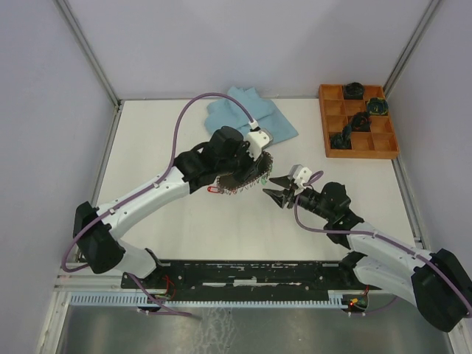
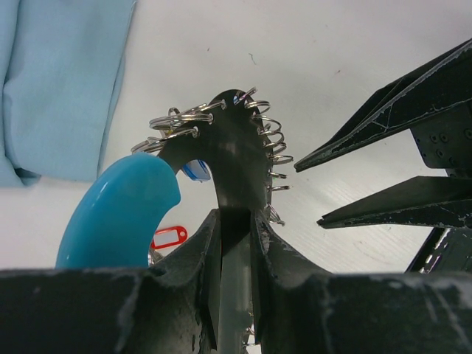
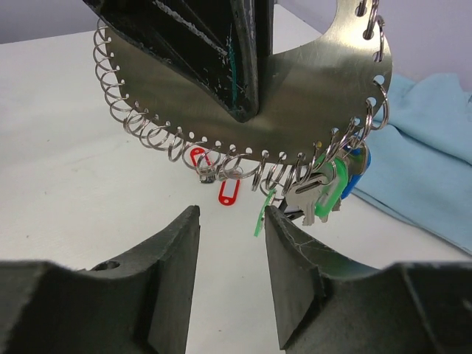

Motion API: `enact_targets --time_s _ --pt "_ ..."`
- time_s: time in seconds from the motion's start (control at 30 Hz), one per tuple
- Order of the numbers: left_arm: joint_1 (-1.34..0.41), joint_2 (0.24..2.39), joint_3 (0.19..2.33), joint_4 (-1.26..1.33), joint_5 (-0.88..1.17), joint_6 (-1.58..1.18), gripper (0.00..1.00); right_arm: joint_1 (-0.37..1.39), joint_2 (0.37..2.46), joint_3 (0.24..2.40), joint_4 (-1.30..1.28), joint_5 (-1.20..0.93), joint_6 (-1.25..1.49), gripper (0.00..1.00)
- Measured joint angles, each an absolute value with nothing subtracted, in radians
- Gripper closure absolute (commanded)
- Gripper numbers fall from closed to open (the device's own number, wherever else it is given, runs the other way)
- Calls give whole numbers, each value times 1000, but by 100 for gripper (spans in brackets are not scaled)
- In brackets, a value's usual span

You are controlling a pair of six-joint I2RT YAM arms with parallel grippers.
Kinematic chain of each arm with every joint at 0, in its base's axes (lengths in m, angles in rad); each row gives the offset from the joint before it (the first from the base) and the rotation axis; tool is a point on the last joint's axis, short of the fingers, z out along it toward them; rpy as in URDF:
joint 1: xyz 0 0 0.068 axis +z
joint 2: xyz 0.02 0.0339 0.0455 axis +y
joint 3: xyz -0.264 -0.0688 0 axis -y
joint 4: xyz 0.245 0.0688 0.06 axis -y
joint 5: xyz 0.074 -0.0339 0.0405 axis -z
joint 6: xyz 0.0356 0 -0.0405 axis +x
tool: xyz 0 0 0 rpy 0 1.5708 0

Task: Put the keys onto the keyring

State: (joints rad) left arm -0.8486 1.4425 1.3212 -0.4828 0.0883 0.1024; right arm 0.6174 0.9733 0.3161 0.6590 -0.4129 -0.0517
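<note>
- Right gripper, jaws spread with nothing between them, faces the keyring from its 4 o'clock, probably lining up on a hanging key.
- Left gripper pinches the keyring clear of the table, so the keys dangle reachable.
- Cloth lies at 12 o'clock, tray at 2.

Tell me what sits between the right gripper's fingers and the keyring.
In the right wrist view, only a green tag dangling among the keys on the keyring dips into the gap ahead of the right gripper; otherwise it is open.
</note>
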Motion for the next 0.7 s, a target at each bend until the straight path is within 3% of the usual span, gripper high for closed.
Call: enact_targets --time_s 0.7 --pt "-854 1457 1321 -477 81 102 97 627 1062 316 760 -381 -87 73"
